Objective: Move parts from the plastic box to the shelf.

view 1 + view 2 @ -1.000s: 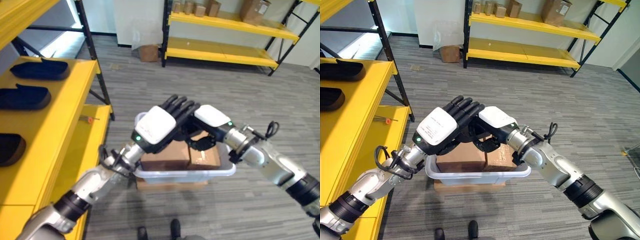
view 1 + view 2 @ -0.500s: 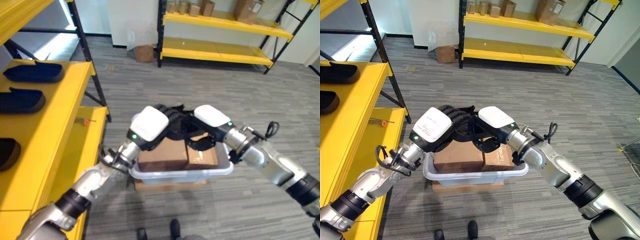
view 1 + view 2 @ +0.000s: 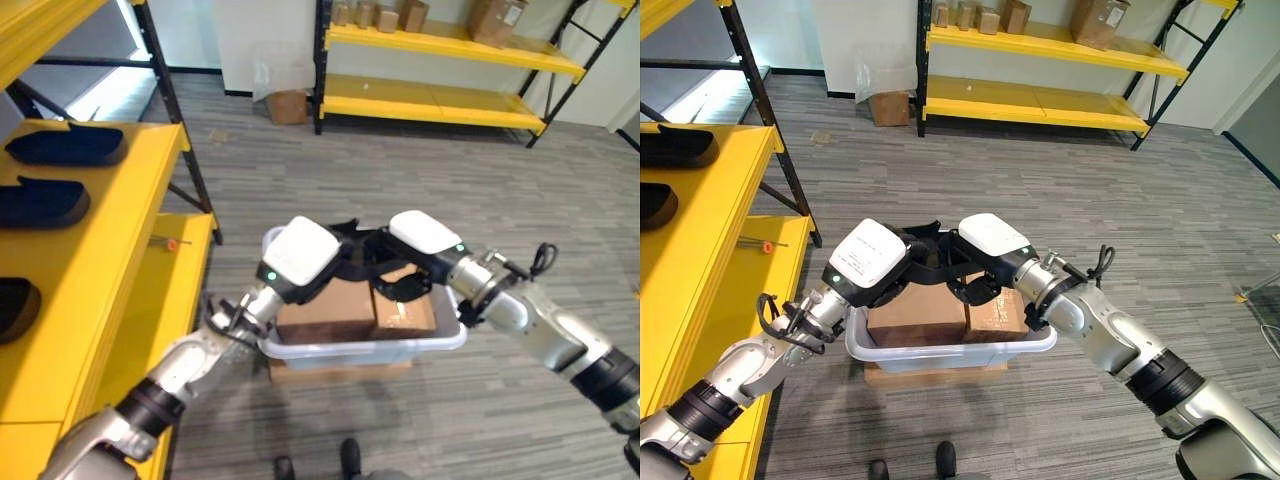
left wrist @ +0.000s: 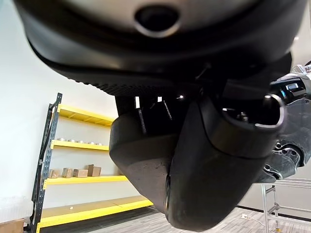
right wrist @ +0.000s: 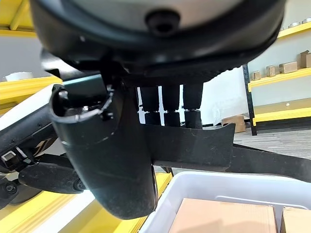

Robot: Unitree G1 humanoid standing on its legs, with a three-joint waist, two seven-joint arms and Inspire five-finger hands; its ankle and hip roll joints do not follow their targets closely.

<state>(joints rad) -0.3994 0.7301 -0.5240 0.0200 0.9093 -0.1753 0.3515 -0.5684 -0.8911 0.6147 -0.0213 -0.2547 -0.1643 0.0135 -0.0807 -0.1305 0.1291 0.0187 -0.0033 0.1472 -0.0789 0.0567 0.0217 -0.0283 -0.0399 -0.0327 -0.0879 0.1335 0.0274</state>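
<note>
My left robot hand (image 3: 300, 260) and right robot hand (image 3: 425, 235) meet over the plastic box (image 3: 365, 348) — both curled round one black part (image 3: 935, 255) held just above the cardboard boxes (image 3: 330, 310) inside. Farther left, the yellow shelf (image 3: 110, 240) carries more black parts (image 3: 60, 145).

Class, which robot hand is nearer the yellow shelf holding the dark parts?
Left. The left robot hand is on the yellow shelf's side of the box; the right robot hand lies beyond it.
</note>
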